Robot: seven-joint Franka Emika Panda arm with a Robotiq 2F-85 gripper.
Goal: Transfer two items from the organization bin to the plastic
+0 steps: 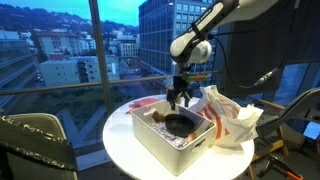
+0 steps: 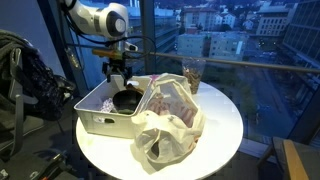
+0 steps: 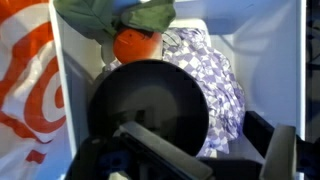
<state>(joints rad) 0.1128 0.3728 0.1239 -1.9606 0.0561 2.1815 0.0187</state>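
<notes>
A white organization bin (image 1: pixel 165 147) (image 2: pixel 95 122) stands on a round white table. It holds a black round pan (image 1: pixel 180 124) (image 2: pixel 126 100) (image 3: pixel 150 105), a purple checkered cloth (image 3: pixel 215 75), an orange item (image 3: pixel 135 45) and a green item (image 3: pixel 115 15). A white plastic bag with a red print (image 1: pixel 232 120) (image 2: pixel 170 120) (image 3: pixel 25 70) lies right beside the bin. My gripper (image 1: pixel 180 97) (image 2: pixel 120 82) (image 3: pixel 220 155) hangs just above the bin, over the pan and the cloth. Its fingers are spread and hold nothing.
The round table (image 1: pixel 120 130) (image 2: pixel 228 120) is small, with its edge close around the bin and bag. A glass cup (image 2: pixel 192 72) stands behind the bag. A chair (image 1: pixel 35 135) stands near the table. Large windows are close behind.
</notes>
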